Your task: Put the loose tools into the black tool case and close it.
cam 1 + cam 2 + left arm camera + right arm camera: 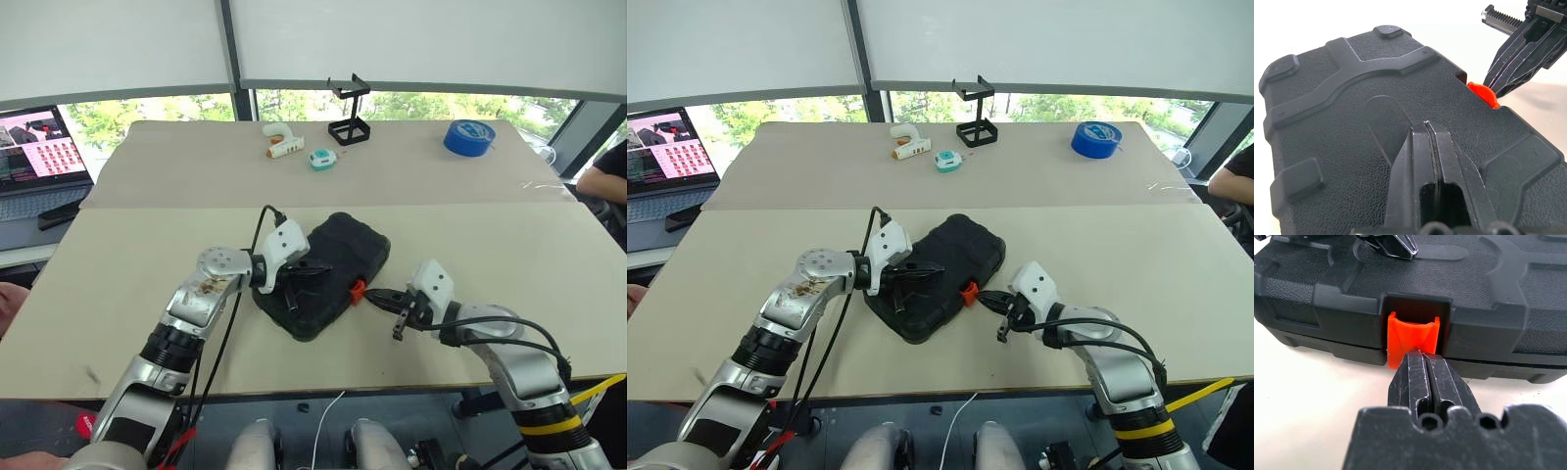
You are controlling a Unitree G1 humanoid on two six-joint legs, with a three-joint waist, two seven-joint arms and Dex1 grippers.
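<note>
On the table (118, 294) the case (338, 257) lies shut; its latch (1413, 340) sits dead ahead of my right gripper (1425, 369), fingers pressed together; my left gripper (1427, 147), likewise closed, rests on the lid.

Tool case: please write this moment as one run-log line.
black tool case: lid down | left end effector: shut, on lid | right end effector: shut, at orange latch

Two beige worktops (147, 245) stand one behind the other, a seam between them. Behind the far one, white roller blinds (411, 44) cover the upper windows; daylight and green trees (118, 116) show below. An open laptop (39, 157) sits far left.
</note>
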